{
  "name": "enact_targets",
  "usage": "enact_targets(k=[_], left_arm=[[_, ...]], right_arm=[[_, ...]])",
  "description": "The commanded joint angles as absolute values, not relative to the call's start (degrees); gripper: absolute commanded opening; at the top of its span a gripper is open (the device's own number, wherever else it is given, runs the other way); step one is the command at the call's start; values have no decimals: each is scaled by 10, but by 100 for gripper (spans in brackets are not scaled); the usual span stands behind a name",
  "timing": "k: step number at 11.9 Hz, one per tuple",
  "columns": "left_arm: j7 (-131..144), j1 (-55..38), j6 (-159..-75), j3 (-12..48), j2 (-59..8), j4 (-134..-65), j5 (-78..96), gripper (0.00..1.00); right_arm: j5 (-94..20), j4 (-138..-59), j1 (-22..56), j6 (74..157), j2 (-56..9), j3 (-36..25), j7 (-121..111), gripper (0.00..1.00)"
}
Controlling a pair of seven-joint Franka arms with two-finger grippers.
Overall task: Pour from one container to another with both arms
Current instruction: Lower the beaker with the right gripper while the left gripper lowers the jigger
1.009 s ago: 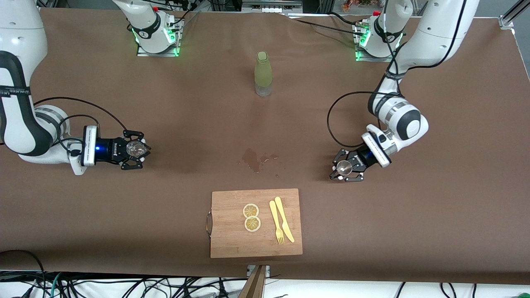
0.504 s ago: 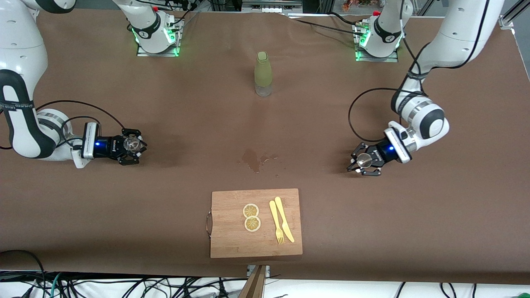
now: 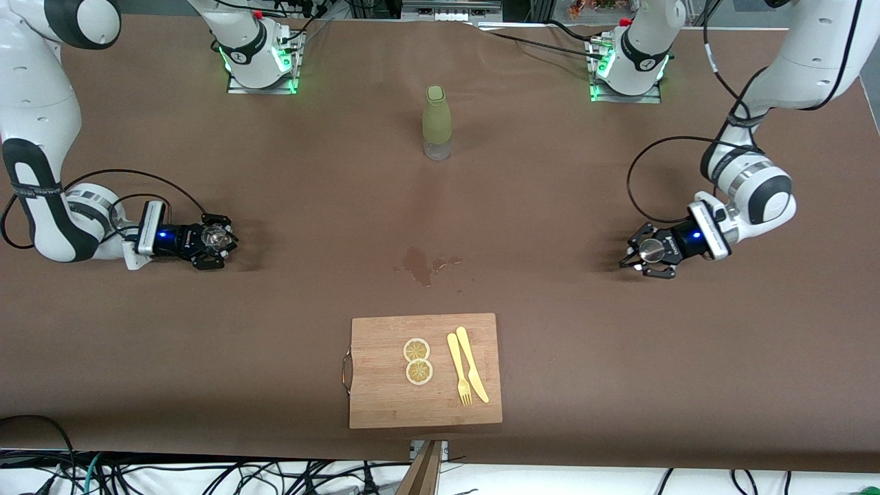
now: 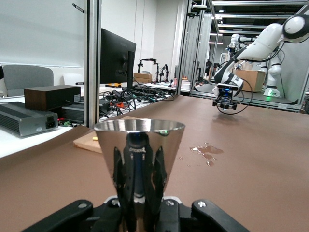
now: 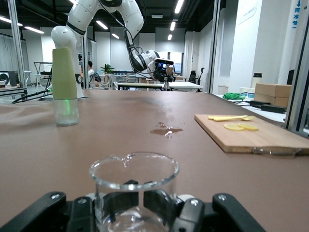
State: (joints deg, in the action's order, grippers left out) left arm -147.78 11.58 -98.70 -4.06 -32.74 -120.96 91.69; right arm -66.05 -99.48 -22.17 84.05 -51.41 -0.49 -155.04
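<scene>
My right gripper (image 3: 216, 239) is shut on a clear glass beaker (image 5: 133, 180), which it holds upright and low over the brown table (image 3: 550, 357) toward the right arm's end. The beaker (image 3: 214, 237) looks almost empty. Toward the left arm's end, my left gripper (image 3: 646, 253) is shut on a shiny metal cone-shaped cup (image 4: 139, 145), also upright and low over the table. The cup (image 3: 647, 252) hides its own inside. Each wrist view shows the other gripper far off, the right gripper (image 4: 226, 99) and the left gripper (image 5: 166, 72).
A green bottle (image 3: 437, 122) stands mid-table near the bases. A wet spill (image 3: 421, 263) lies on the cloth between the grippers. Nearer the front camera lies a wooden cutting board (image 3: 385, 392) with two lemon slices (image 3: 417, 361), a yellow fork and a knife (image 3: 467, 373).
The left arm has drawn out toward its own end of the table and the right arm has sunk lower, each still holding its container. The bottle, the spill and the board have not moved.
</scene>
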Motion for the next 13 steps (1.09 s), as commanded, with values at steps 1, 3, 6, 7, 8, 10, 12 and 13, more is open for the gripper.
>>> enact_targets(k=[1,3,6,7,8,10,12,13], left_arm=[[-1478,158,-951,-34,-334,-1205,872,0],[-1488,184,-937,-34,-355,-1168,839,0],[-1500,211,-916,-35,-395,-1120,802,0],[-1512,220,-914,-35,-410,-1106,802,0],[-1515,225,-904,-36,-426,-1091,789,0],[-1519,236,-898,-37,-448,-1076,780,0],[-1533,240,-897,-43,-460,-1067,779,0],[-1535,240,-894,-45,-467,-1063,773,0]], right_arm=[[-654,-969,-238,829,-551,-3,-1568,12],[-655,-969,-239,832,-557,-9,-1573,12],[-657,-968,-239,840,-572,-11,-1584,13],[-657,-968,-239,841,-575,-10,-1586,13],[-658,-965,-239,840,-577,-10,-1586,13],[-658,-955,-239,840,-586,-11,-1586,13],[-659,-946,-238,840,-596,-10,-1588,14],[-659,-943,-237,840,-598,-10,-1587,15]])
